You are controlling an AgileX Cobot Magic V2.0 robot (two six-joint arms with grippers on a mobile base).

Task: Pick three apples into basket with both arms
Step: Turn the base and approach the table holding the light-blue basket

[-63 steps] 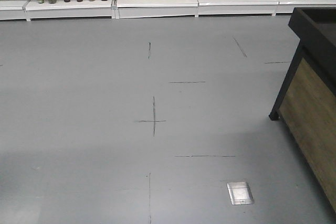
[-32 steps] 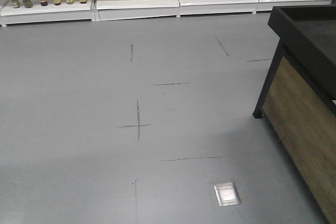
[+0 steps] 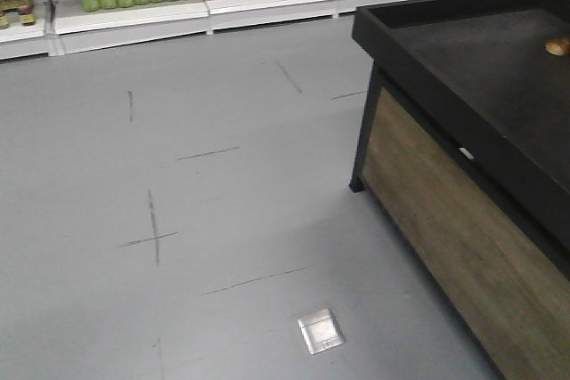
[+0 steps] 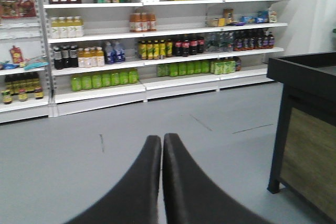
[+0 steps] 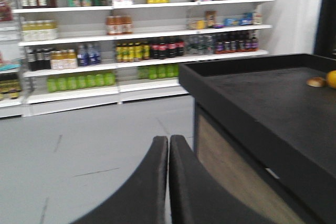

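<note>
With fingers pressed flat together and nothing between them, the left gripper (image 4: pixel 161 140) hangs low in its wrist view, pointed across open floor toward the store shelving. Right gripper (image 5: pixel 168 140) same: closed, empty, tips meeting in a thin seam. Apples and basket: out of frame in all three views. Nearest the right gripper, just ahead and to its right, a display stand with a black tray-like tabletop (image 5: pixel 262 98) over a wood-panelled side (image 3: pixel 445 220). At the tabletop's far right edge a small tan item (image 5: pixel 316 82) lies just beside a round orange-yellow fruit (image 5: pixel 332 78), cut off by the frame; kind cannot be told. Front view catches only one brownish-orange lump there. Left wrist view shows the stand's corner and black leg (image 4: pixel 276 145) at far right. Grey floor (image 3: pixel 223 220) carries thin dark tape lines, one forming a cross (image 3: pixel 151 238), and a square metal plate (image 3: pixel 321 331) set into it near the stand. Beyond, white shelves (image 4: pixel 157 30) stocked with bottles; a row of green bottles (image 4: pixel 105 81) on the lowest tier, dark and yellow ones above.
</note>
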